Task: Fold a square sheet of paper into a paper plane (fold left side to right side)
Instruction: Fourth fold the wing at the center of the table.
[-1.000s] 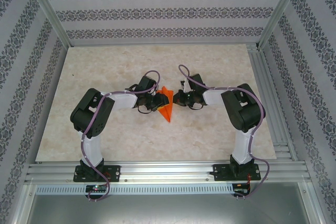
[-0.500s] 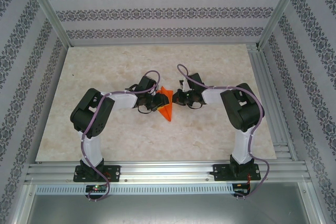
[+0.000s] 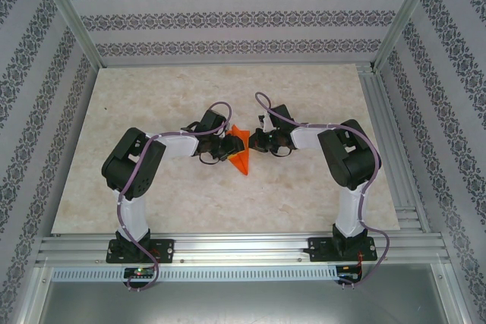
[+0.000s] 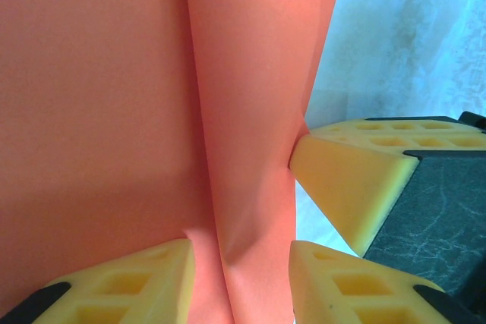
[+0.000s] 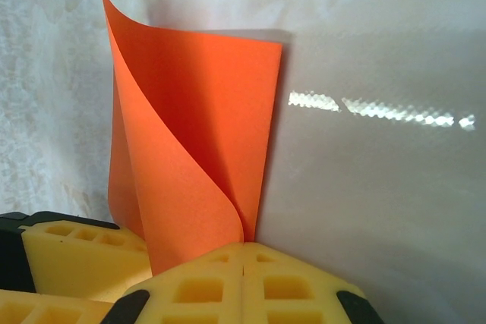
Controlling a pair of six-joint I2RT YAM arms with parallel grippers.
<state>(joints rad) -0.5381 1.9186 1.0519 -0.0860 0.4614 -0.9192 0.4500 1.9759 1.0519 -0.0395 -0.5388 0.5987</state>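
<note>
The square sheet of paper (image 3: pixel 241 154) is bright orange and partly folded into a pointed wedge. It lies mid-table between both grippers. My left gripper (image 3: pixel 228 147) stands at its left side. In the left wrist view the paper (image 4: pixel 99 111) rises close ahead, and a raised flap runs through the left gripper (image 4: pixel 243 252), whose jaws stand apart. The shut right gripper (image 3: pixel 256 142) comes from the right, its yellow finger (image 4: pixel 349 180) touching the flap's edge. In the right wrist view the paper (image 5: pixel 205 127) curls upward just beyond the closed right gripper (image 5: pixel 243 248).
The pale marble tabletop (image 3: pixel 152 96) lies open around the paper. An aluminium frame rail (image 3: pixel 243 248) runs along the near edge by the arm bases. Patterned walls enclose the other sides. A left finger (image 5: pixel 83 256) sits close beside the right gripper's tips.
The right gripper has edged slightly left toward the paper. The left gripper and the paper stay where they were.
</note>
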